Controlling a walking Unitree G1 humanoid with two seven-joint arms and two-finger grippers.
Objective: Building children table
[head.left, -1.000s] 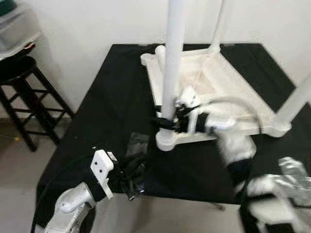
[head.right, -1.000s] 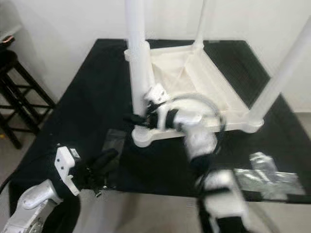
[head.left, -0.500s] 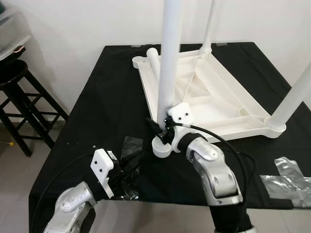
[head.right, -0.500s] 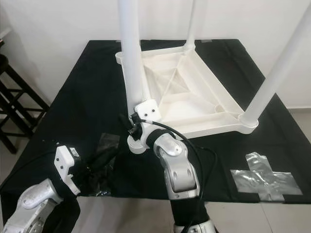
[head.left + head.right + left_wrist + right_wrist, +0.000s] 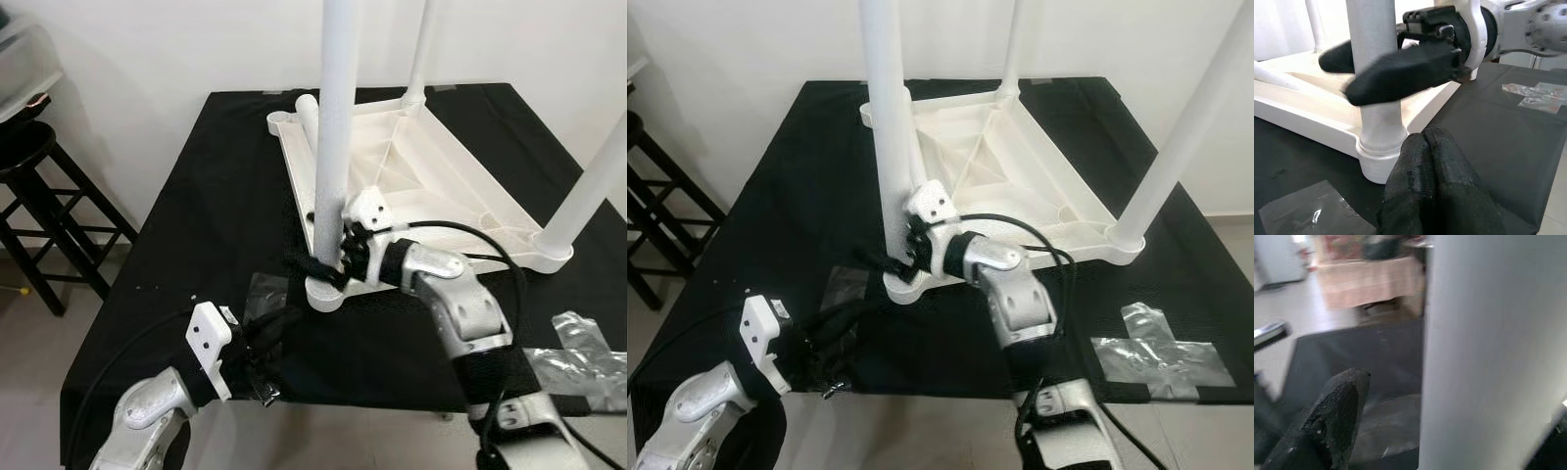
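Children's table (image 5: pixel 431 186): plain white plastic throughout, including the upturned underside and its ribs. Legs (image 5: pixel 333 137): matching plain white, no markings.

Surface (image 5: pixel 216 206): covered in solid black cloth, no pattern.

Tape patches (image 5: pixel 1161 348): silver-grey, glossy and crinkled against the black cloth. Film patch (image 5: pixel 266 290): clear, with a grey sheen.

Right pincer (image 5: pixel 318 257): black fingers, white wrist housing (image 5: pixel 370 208), black cable (image 5: pixel 470 230). Right arm (image 5: pixel 465 308): silver with black joints.

Left pincer (image 5: pixel 1432 186): black fingers with a fine textured grain; white bracket (image 5: pixel 209 348) behind it; left arm (image 5: pixel 147 411) silver.

Stool (image 5: pixel 39 196): black. Wall (image 5: pixel 147 49): off-white. Floor (image 5: pixel 29 362): pale beige-grey.
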